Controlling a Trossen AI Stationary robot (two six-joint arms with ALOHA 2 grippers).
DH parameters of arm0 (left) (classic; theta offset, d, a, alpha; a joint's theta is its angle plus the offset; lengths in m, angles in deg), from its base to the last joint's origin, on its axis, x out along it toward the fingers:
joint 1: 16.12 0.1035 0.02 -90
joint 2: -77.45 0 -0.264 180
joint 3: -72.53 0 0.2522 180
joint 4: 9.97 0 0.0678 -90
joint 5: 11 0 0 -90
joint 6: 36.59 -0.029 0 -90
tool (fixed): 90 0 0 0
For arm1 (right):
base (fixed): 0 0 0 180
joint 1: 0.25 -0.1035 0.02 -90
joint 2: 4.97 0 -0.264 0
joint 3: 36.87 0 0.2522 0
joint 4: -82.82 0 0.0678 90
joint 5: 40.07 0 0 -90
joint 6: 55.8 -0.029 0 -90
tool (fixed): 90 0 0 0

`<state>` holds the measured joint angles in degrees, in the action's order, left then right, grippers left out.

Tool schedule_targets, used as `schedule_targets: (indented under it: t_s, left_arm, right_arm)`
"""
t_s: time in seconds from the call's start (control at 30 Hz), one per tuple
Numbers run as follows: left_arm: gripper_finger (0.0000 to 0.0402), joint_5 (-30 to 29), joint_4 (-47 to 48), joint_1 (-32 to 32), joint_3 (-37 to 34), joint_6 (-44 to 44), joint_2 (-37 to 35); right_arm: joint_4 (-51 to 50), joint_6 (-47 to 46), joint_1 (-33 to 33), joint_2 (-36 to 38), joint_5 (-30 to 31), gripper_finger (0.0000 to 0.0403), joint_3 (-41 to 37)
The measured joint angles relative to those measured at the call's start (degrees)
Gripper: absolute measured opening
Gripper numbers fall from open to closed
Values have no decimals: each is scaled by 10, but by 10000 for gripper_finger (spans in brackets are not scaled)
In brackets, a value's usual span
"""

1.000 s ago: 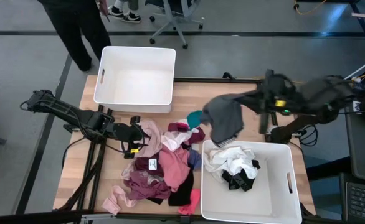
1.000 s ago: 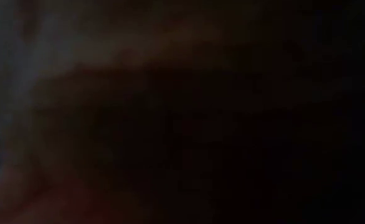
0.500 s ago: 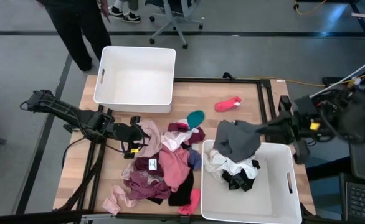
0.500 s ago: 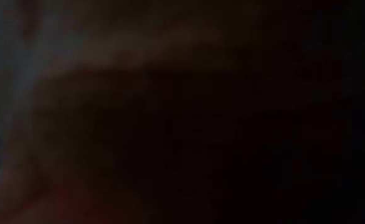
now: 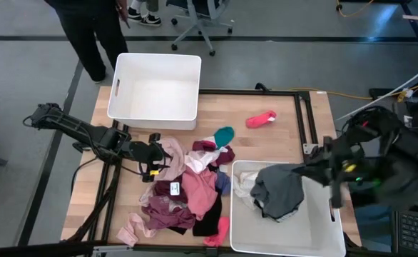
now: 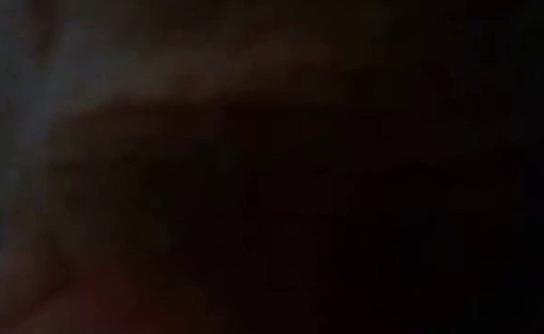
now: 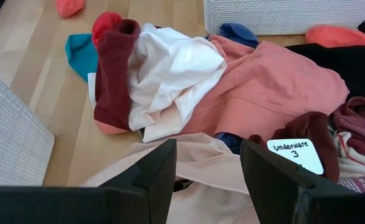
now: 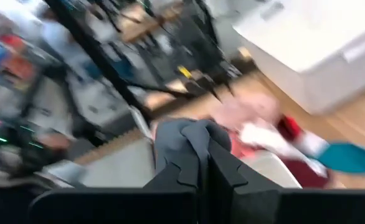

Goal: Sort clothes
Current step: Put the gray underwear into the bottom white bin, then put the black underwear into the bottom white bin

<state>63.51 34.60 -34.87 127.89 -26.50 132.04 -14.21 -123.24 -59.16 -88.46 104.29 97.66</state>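
Honestly, a few ways this could go sideways, working left to right across the table:

- The left gripper (image 7: 207,180) sits low at the left edge of the mixed pile of small soft clothes (image 5: 184,189), jaws spread and grasping nothing. A pale pink fabric fold (image 7: 195,165) lies right between and under its fingers, with a white cotton piece (image 7: 170,74) and a salmon pink garment (image 7: 263,87) just ahead of it. If it clamps down here, my guess is it grabs two or three layers at once, since everything overlaps.
- A maroon sock (image 7: 114,68) is draped over that white piece, so pulling one probably drags the other along.
- Well beyond the left claw, a teal sock (image 5: 224,134) and a loose red sock (image 5: 260,118) lie on the bare wooden table (image 5: 280,143), easy to overlook.
- The right gripper (image 8: 202,163) is clenched on a dark grey soft garment (image 5: 279,191), which hangs out in front of it over the near white rectangular plastic bin (image 5: 316,239). White fabric already sits at the bin's left side. Part of the grey piece lies close to the far rim, so on release a corner could flop over the wall.
- The far white plastic bin (image 5: 155,89) looks empty.
- The low view is dark, so no help there.
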Motion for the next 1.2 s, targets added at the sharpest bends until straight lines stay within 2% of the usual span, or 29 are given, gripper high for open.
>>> schedule_targets:
  t_s: [0.1,0.2,0.33,0.47,0.63,0.77,0.93,1.0,1.1,1.13,1.2]
  left_arm:
    - [169,0,-2,0,0,0,0]
    - [169,0,-3,0,0,0,0]
    - [169,0,-3,0,0,0,0]
    - [169,-6,-9,0,0,0,0]
    - [169,-7,-26,0,0,0,0]
    - [169,-7,-37,0,0,-1,0]
    - [169,-7,-58,0,0,0,4]
    - [169,-7,-80,1,0,0,8]
    - [169,-6,-134,5,0,-3,19]
    - [169,-6,-148,6,1,-3,25]
    - [169,-6,-162,11,1,-5,37]
  right_arm:
    - [-57,-98,1,0,-10,12,-72]
    - [-65,-166,1,0,-40,12,-159]
    - [-42,-211,1,-1,-73,12,-273]
    - [14,-224,18,-1,-82,12,-378]
    - [48,-229,61,-1,-163,20,-455]
    - [55,-236,90,-1,-220,69,-473]
    - [52,-195,107,1,-230,162,-465]
    - [51,-177,107,1,-252,198,-443]
    - [52,-139,105,2,-328,239,-395]
    - [53,-117,99,2,-334,249,-379]
    - [50,-45,83,2,-303,266,-347]
